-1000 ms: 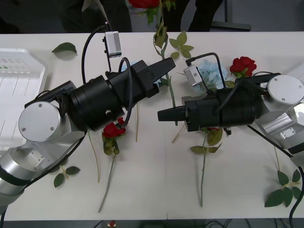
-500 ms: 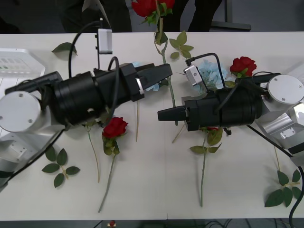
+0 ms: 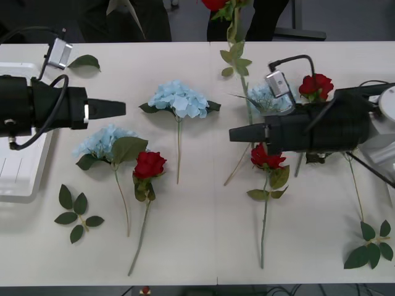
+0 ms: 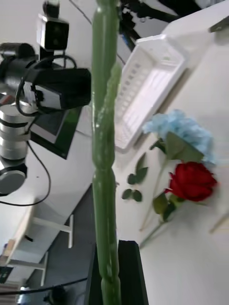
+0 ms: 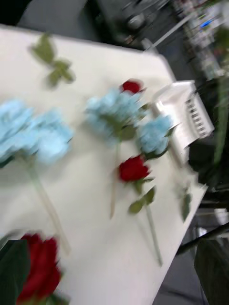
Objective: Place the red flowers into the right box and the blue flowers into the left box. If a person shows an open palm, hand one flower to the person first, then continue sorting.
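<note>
I judge sorting barely begun: my right gripper (image 3: 234,132) pinches a long green rose stem (image 4: 105,157), its red bloom (image 3: 214,3) at 12 o'clock. My left gripper (image 3: 120,108) looks pressed together, empty, beside the shallow white left tray (image 3: 21,188). 3 red roses and 4 pale-blue hydrangeas lie unsorted.

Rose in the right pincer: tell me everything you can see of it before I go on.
The rose is an artificial red flower on a long, thin green stem that looks like knobbly plastic. The right pincer is shut on the lower stem. In the front view the stem runs up and away over the table, with a cluster of green leaves partway along. Its red bloom sits beyond the far edge, cut off by the frame.
</note>
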